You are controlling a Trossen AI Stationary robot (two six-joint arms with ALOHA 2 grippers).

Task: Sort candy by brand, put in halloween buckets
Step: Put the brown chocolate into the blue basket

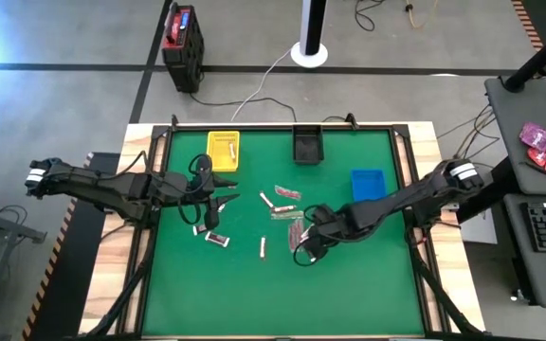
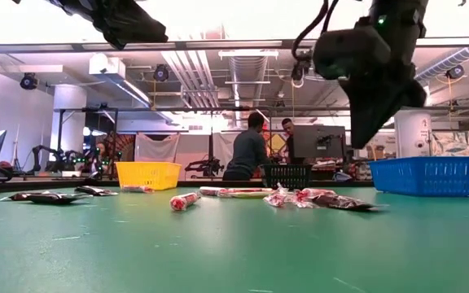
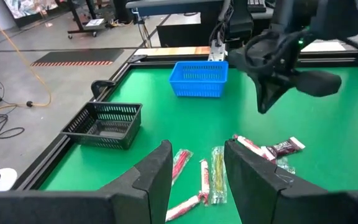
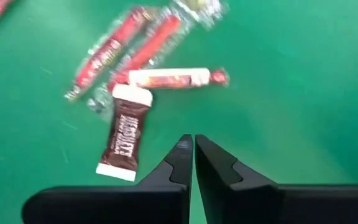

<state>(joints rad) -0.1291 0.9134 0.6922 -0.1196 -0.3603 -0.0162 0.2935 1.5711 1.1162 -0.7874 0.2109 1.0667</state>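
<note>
Several wrapped candies (image 1: pixel 287 213) lie loose in the middle of the green table. Some are red, some dark brown, some pale. The yellow bin (image 1: pixel 223 150) and black bin (image 1: pixel 308 144) stand by the far edge, and the blue bin (image 1: pixel 368 183) stands toward the right. My left gripper (image 1: pixel 224 192) hovers open left of the candy, and its wrist view (image 3: pixel 197 146) looks over red candies (image 3: pixel 180 163). My right gripper (image 1: pixel 303 250) is shut and empty above the table (image 2: pixel 365 138). In its wrist view (image 4: pixel 193 140) it is just beside a dark brown bar (image 4: pixel 123 140).
A pale piece seems to lie in the yellow bin. Two dark candies (image 1: pixel 217 239) lie under the left arm. A black-and-red box (image 1: pixel 182 38) stands on the floor beyond the table. People stand in the room behind the far edge (image 2: pixel 247 150). Bare green table lies toward the near edge.
</note>
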